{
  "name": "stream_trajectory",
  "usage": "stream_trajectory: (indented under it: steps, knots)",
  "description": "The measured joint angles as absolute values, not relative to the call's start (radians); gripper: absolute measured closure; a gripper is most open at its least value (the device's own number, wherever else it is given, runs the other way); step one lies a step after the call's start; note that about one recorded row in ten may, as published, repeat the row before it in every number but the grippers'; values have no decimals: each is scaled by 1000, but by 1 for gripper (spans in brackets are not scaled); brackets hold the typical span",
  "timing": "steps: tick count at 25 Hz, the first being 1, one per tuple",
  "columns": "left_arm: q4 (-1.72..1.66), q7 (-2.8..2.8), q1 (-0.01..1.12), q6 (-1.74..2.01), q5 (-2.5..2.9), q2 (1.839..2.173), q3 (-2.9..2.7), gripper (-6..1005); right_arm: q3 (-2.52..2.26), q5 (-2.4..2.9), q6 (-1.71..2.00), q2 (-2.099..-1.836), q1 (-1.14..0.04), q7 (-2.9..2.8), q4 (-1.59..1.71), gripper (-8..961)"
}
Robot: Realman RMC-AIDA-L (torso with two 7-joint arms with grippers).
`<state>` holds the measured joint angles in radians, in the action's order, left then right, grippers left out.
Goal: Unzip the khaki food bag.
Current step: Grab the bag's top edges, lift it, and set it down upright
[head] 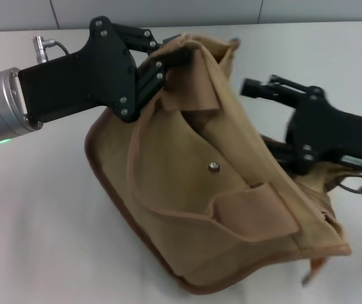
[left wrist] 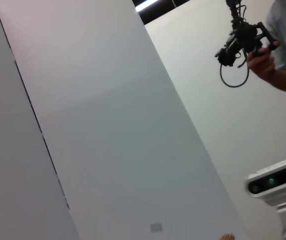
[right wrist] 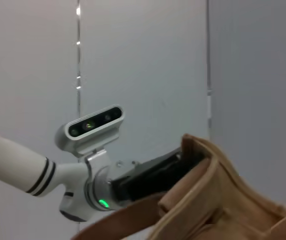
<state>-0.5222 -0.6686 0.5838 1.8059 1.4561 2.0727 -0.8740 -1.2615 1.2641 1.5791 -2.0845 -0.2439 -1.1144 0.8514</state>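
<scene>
Khaki food bag (head: 231, 209), a boxy tan canvas tote with darker brown piping along its lower edge, is lying tilted on a white table (head: 35, 240), filling the middle and right of the head view. Its front face is turning up toward the camera, showing a small metal snap (head: 214, 166) and a wide fabric handle (head: 257, 209) draping across the pocket.

From the left, the left gripper (head: 184, 54) is reaching in at the bag's upper corner. Its black fingers are pressing closed on a fold of tan fabric at the top edge, pinching that corner and holding it raised. In the right wrist view the same gripper (right wrist: 183, 160) is appearing against the bag's top edge (right wrist: 218, 200), with the left arm's wrist camera (right wrist: 90, 125) sitting above it.

From the right, the right gripper (head: 263, 88) is hovering just beside the bag's upper right side, near the top opening. Its fingers are open, and no fabric is visibly in its hold.

The left wrist view is pointing away from the table, showing white wall panels (left wrist: 108, 125) and a person (left wrist: 283, 45) holding a camera rig (left wrist: 240, 40).
</scene>
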Motion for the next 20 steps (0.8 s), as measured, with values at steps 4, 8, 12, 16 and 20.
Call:
stream_trajectory:
  steps: [4, 8, 12, 16, 20]
  knots:
    - [-522, -669, 582, 1806, 1455, 2070, -879, 924, -1211, 1208, 1581, -2090, -218, -1080, 821, 116]
    - [-522, -669, 581, 1806, 1455, 2070, -883, 923, -1209, 1031, 1577, -2090, -262, -1012, 722, 116]
    - [-522, -669, 580, 1806, 1455, 2069, -883, 922, -1204, 1020, 1575, -2085, -306, -1005, 684, 116]
    - [-522, -669, 579, 1806, 1455, 2069, -878, 921, -1196, 1145, 1597, -2079, -290, -955, 717, 116]
    - [-521, -669, 579, 1808, 1457, 2070, -877, 919, -1172, 1295, 1621, -2079, -262, -925, 762, 116]
